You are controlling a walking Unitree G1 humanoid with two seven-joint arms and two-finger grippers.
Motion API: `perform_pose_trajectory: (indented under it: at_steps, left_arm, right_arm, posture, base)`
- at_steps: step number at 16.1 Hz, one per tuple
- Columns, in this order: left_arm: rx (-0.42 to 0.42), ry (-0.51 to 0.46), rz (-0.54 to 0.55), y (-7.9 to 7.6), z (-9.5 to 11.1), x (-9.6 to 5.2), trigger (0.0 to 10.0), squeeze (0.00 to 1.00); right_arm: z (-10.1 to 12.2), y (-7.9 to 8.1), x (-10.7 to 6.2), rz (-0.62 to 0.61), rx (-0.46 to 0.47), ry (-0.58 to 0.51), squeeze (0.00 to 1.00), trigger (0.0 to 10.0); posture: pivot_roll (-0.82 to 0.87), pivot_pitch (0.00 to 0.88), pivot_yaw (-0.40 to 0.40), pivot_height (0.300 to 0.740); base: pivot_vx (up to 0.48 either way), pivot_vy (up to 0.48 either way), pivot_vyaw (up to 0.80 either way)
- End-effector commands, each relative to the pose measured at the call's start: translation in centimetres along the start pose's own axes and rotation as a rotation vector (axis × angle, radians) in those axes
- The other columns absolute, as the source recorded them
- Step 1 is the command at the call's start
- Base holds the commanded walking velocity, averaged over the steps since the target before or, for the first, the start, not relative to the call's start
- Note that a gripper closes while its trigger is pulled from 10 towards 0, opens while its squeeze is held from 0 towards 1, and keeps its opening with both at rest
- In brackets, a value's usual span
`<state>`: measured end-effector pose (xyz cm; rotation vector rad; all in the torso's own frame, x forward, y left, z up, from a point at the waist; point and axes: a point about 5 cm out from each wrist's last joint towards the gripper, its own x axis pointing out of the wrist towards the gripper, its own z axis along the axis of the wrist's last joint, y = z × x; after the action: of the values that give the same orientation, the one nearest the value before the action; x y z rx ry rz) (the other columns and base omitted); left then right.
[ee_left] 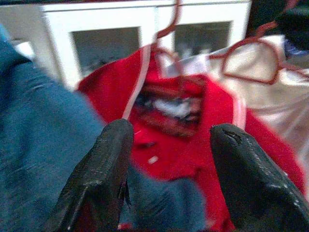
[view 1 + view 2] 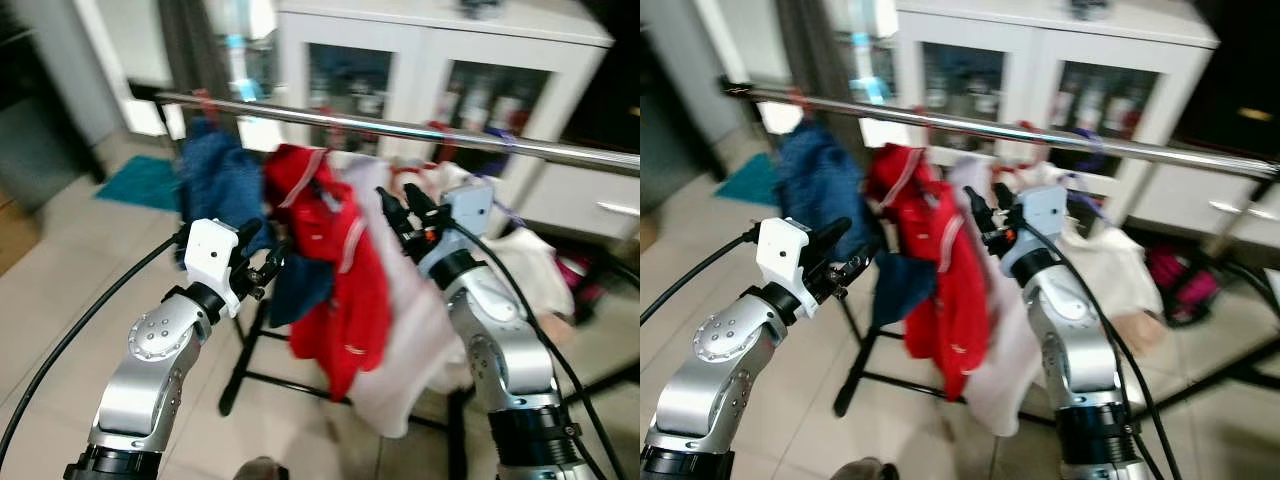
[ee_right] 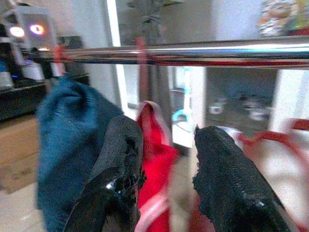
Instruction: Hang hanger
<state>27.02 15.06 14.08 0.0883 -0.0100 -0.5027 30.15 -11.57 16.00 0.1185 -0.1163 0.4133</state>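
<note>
Spreading wide with nothing between its black fingers (image 1: 104, 179), the left gripper (image 2: 262, 262) hovers in front of the clothes, level with the lower part of the blue garment (image 2: 215, 185) and pointing toward the red jacket (image 2: 335, 275). The right gripper (image 2: 405, 212) is raised higher, just under the rail (image 2: 400, 128); its two fingers (image 3: 120, 164) are also parted and hold nothing, and they aim up and leftward along the rack past the red jacket's collar.

The hanger (image 1: 169, 29) that carries the red jacket hangs on the rail, its red hook over the bar and its shoulders running across the jacket, roughly square to the rail. A second red hanger (image 1: 253, 60) hangs just beside it on the right, under a pale garment (image 2: 410, 340); its arch shows above the cloth. A red hook (image 3: 59, 52) above the blue garment also sits on the rail, though motion blur hides its shape.

Four garments hang in a row: blue, red, pale pink, then white. The rail is a single shiny bar running left to right and dipping slightly to the right, on a black frame (image 2: 245, 375). Behind stands a white cabinet (image 2: 440, 40) with glass doors, and pale tiles (image 2: 60, 280) cover the floor.
</note>
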Motion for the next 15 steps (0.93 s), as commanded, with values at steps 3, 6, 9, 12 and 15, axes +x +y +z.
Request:
perform_pose_trajectory:
  at_steps: [3, 6, 9, 12, 15]
  left_arm:
    - [0.03, 0.005, 0.004, -0.05, -0.01, -0.04, 10.0, 0.0]
    - [0.033, 0.005, 0.011, -0.01, -0.07, -0.19, 10.0, 0.0]
    - [0.036, 0.005, 0.017, 0.06, -0.11, -0.17, 10.0, 0.0]
    - [0.036, 0.002, 0.02, 0.11, -0.01, 0.03, 10.0, 0.0]
    - [0.041, 0.003, 0.02, 0.13, 0.02, 0.16, 10.0, 0.0]
  right_arm:
    - [1.05, -0.02, 0.18, -0.007, -0.027, -0.013, 0.0, 10.0]
    - [1.13, -0.11, 0.14, -0.02, -0.028, -0.011, 0.0, 10.0]
    - [0.69, -0.24, 0.07, -0.036, -0.045, 0.031, 0.0, 10.0]
    - [0.38, -0.23, 0.03, -0.035, -0.055, 0.047, 0.0, 10.0]
    - [0.31, -0.28, 0.13, -0.053, -0.085, 0.058, 0.0, 10.0]
  posture:
    - [0.03, 0.0, 0.028, 0.74]
    - [0.03, 0.0, 0.023, 0.74]
    - [0.03, 0.0, 0.024, 0.74]
    - [0.03, 0.0, 0.027, 0.74]
    - [0.03, 0.0, 0.028, 0.74]
  base:
    - [0.0, 0.0, 0.0]
    - [0.0, 0.0, 0.0]
    - [0.0, -0.085, 0.0]
    - [0.0, -0.312, 0.0]
    - [0.0, -0.351, 0.26]
